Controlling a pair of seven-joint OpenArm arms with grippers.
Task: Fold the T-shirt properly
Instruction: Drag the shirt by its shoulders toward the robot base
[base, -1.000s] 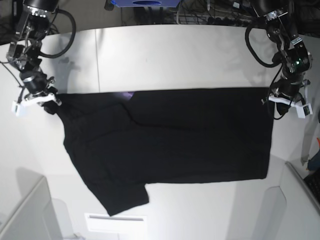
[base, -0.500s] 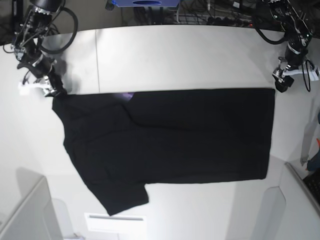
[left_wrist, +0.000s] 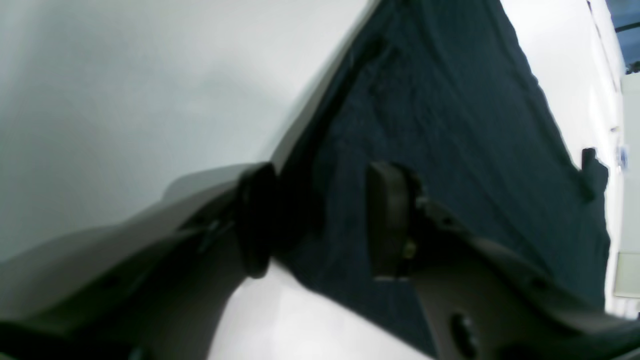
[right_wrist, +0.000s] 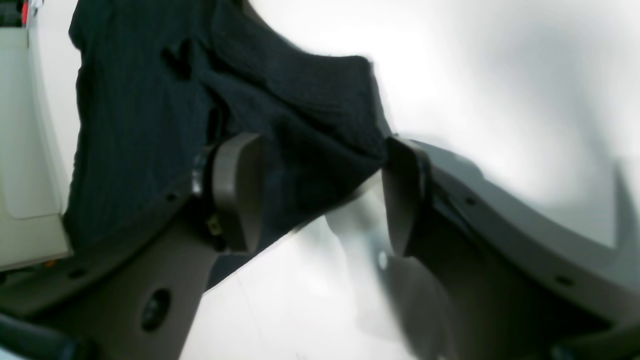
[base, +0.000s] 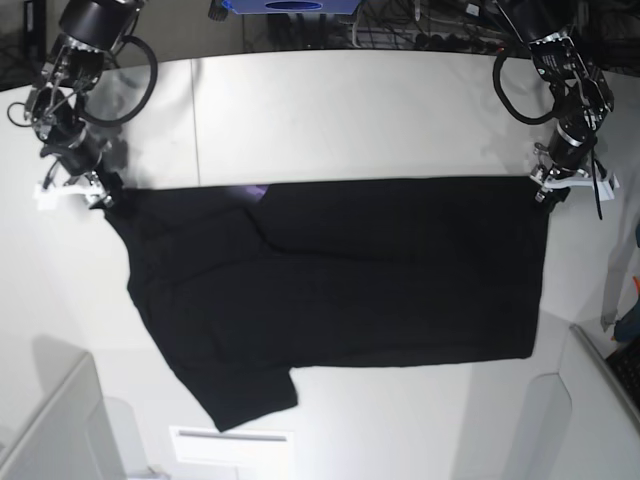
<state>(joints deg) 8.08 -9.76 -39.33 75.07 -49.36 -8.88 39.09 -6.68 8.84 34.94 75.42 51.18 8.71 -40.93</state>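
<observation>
Base view: a black shirt (base: 340, 290) lies flat across a white table (base: 350, 110), its long axis running between the two pincers, one at each far corner. The left pincer (base: 552, 190) hangs over the hem corner, the cloth stretching away from it toward the other arm; the right pincer (base: 85, 190) sits at the shoulder corner, with the shirt spreading away from it and one sleeve trailing toward the near table edge.

Left wrist view: the left pincer (left_wrist: 320, 220) stands spread, the shirt (left_wrist: 450, 140) edge lying in the gap between its jaws, not clamped.

Right wrist view: the right pincer (right_wrist: 320, 195) is likewise spread, a bunched corner of the shirt (right_wrist: 280, 115) sitting between the jaws and brushing the far one, not pinched.

Each arm is nearest its own corner, so the next move likely turns on both closing on the far edge and carrying it across the shirt's short axis.

Earlier both pincers stood higher above the cloth, near its corners; they have since come back down onto them. The shirt itself has not shifted.
</observation>
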